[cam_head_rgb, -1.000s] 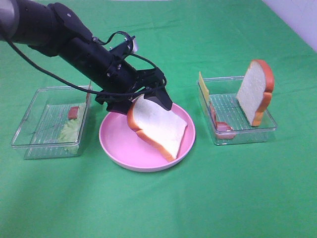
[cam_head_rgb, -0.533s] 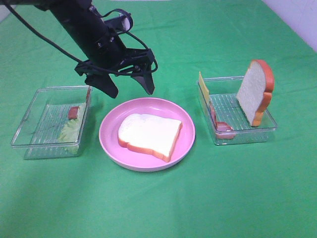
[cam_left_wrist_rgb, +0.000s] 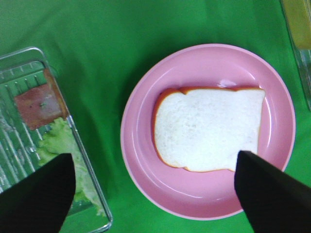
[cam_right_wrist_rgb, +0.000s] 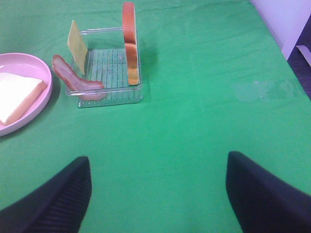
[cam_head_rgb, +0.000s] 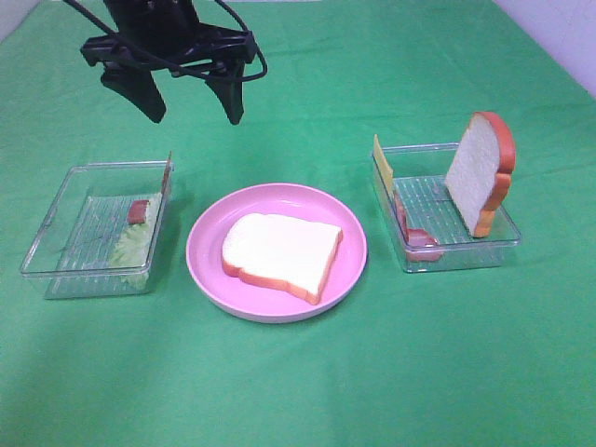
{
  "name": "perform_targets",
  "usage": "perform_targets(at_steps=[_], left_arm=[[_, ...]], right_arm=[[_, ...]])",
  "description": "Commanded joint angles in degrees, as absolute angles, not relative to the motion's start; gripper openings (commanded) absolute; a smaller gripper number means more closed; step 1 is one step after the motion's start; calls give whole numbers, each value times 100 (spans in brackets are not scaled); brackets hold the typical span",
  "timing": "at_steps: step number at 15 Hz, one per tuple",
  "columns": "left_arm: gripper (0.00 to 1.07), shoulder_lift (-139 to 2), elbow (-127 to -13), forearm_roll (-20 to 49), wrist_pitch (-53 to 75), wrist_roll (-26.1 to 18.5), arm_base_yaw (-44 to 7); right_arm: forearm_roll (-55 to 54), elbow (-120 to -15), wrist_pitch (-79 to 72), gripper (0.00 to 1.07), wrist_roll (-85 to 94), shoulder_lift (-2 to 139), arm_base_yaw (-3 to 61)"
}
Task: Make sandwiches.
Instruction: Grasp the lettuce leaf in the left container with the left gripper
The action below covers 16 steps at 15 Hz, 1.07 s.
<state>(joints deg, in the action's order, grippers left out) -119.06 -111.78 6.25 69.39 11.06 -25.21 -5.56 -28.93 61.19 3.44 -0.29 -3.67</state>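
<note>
One white bread slice with orange-brown crust lies flat on the round pink plate. My left gripper is open and empty, high above the cloth behind the plate; in the left wrist view it looks straight down on the slice. A second bread slice stands upright in the right tray, with yellow cheese and bacon. Lettuce and a bacon piece lie in the left tray. My right gripper is open and empty over bare cloth, outside the exterior view.
Green cloth covers the table. In the right wrist view the right tray with bread, cheese and bacon lies ahead, the plate beside it. A pale wall edge shows at the far right.
My left gripper let go of the bread slice, which dropped flat onto the plate. The gripper then rose and drew back to the far left, open.
</note>
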Motion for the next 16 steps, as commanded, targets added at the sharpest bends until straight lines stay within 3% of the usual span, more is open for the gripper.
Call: perform_targets(at_steps=[1, 6, 9, 16], left_arm=[[83, -11602, -11064, 338, 7385, 1266, -2544], [79, -10634, -9545, -109, 7385, 1673, -2544], [78, -10783, -8818, -155, 7231, 1902, -2544], [73, -11688, -8783, -160, 6623, 2034, -2544]], right_arm=[[-561, -2882, 6073, 73, 413, -115, -390], [-561, -2882, 6073, 73, 413, -115, -390], [-561, -2882, 6073, 73, 413, -115, -390], [-561, -2882, 6073, 73, 413, -115, -390]])
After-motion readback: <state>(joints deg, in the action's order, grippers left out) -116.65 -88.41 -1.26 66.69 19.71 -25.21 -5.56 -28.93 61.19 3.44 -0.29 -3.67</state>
